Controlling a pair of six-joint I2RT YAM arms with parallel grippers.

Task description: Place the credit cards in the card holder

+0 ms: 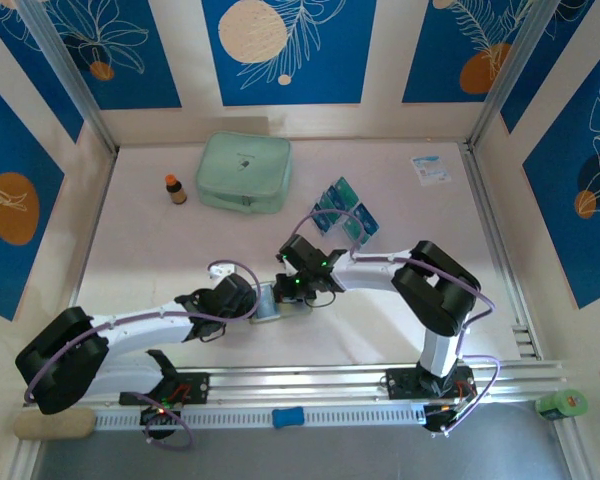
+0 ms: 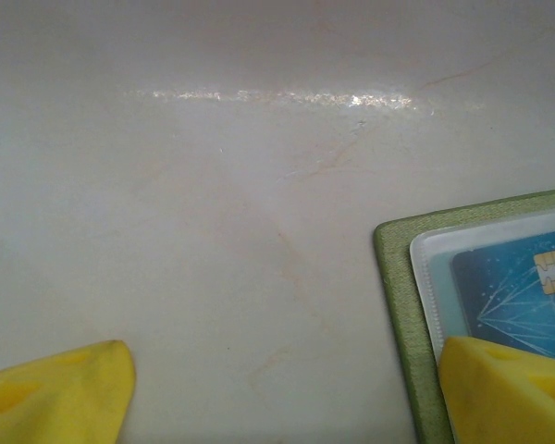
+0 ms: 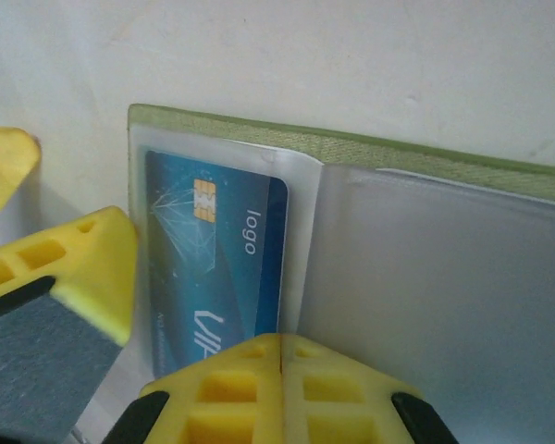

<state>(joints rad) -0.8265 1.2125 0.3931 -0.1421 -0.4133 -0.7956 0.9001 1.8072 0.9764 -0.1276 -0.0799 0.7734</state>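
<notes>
Marbled tabletop, blue leaf-print walls: one credit card sitting in the open card holder.

Right gripper, clenched, sits at the near edge of the blue card, which lies mostly inside the holder's clear pocket. I'd judge it should push straight and flat along the sleeve (no tilting). Left gripper is spread wide, one finger resting on the holder's corner to steady it. Other credit cards lie well apart, farther back.
</notes>
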